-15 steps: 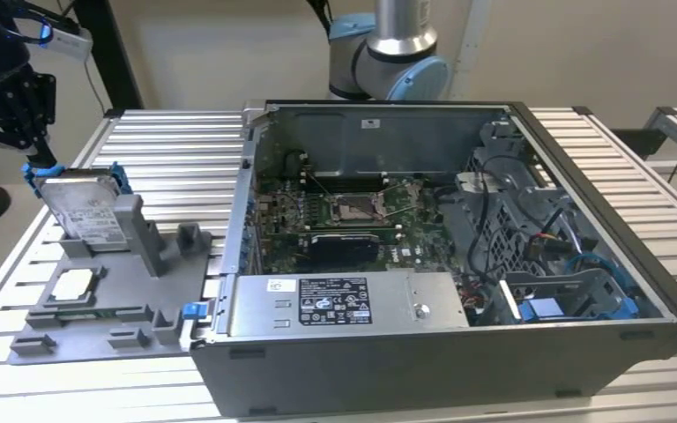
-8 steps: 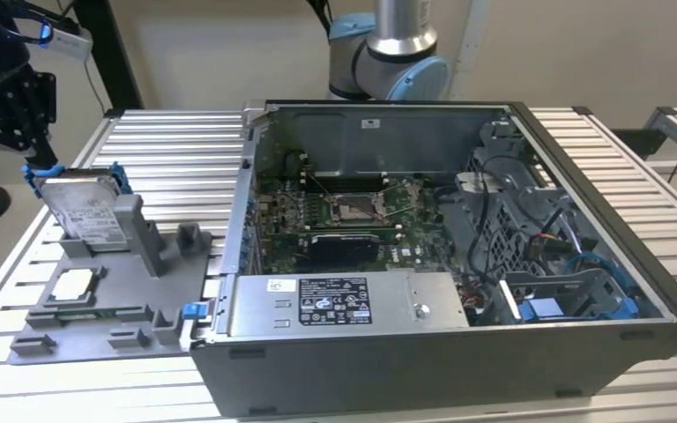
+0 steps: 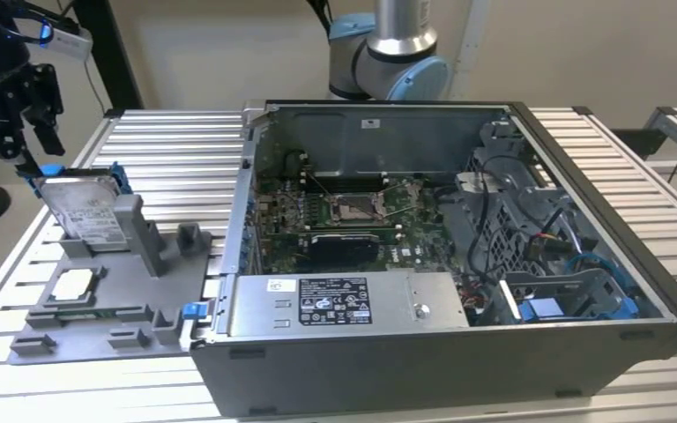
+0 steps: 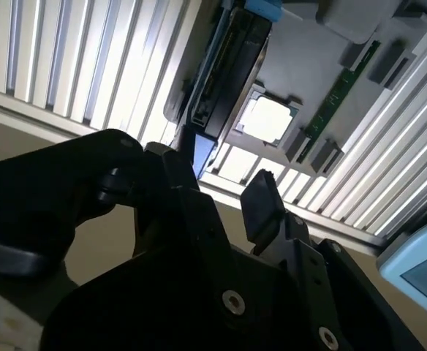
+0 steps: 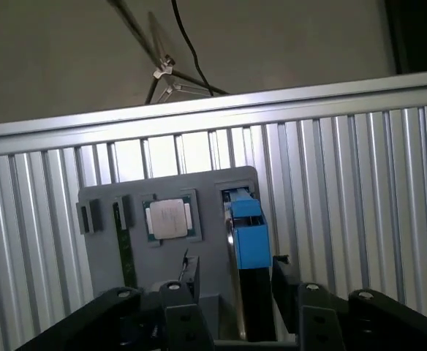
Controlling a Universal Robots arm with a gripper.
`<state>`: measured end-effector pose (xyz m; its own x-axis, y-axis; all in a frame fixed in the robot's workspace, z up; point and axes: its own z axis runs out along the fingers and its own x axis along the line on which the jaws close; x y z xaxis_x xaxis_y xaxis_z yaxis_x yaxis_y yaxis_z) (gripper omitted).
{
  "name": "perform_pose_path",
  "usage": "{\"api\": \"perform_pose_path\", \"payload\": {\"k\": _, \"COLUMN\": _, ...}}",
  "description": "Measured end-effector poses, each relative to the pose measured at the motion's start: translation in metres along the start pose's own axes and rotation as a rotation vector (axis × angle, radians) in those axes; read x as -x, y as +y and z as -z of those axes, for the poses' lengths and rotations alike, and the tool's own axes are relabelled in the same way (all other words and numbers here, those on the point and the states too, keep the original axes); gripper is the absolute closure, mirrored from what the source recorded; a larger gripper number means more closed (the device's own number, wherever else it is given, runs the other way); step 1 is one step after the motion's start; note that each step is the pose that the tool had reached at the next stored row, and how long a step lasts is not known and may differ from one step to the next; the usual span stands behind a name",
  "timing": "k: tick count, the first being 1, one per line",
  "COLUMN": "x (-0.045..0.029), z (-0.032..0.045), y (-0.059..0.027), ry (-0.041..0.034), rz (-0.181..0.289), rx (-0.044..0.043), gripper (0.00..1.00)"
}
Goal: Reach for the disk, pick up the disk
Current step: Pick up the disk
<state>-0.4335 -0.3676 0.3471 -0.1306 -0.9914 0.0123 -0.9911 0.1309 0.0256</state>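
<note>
Silver-grey arm (image 3: 400, 22) of round tube segments on the far side of the scene, pale blue caps (image 3: 419, 81) on its joints. At the exterior view's left, a matte black gripper (image 3: 35, 145) with a blocky body and two angular fingers (image 4: 261, 205). Shows round silver screws (image 4: 233, 301) sunk into the black finger links in both wrist views. Carries a blue ring (image 3: 42, 32) and a small white block (image 3: 70, 40) by the wrist.

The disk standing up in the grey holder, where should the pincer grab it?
Probably its top edge, coming straight down from above. The disk stands on edge, leaning in the grey holder, so its blue-framed top is free while its bottom is tucked in. The open pincer could close on its two flat faces.
</note>
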Motion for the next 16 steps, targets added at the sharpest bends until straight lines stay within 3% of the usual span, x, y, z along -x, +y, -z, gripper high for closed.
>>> {"api": "perform_pose_path", "payload": {"k": 8, "x": 0.0007, "z": -0.0036, "y": 0.0002, "ry": 0.0002, "rz": 0.006, "rx": -0.0008, "gripper": 0.00}}
{"api": "perform_pose_path", "payload": {"k": 16, "x": 0.0038, "z": -0.0181, "y": 0.0033, "ry": -0.0009, "rz": 0.052, "rx": -0.0178, "gripper": 0.00}}
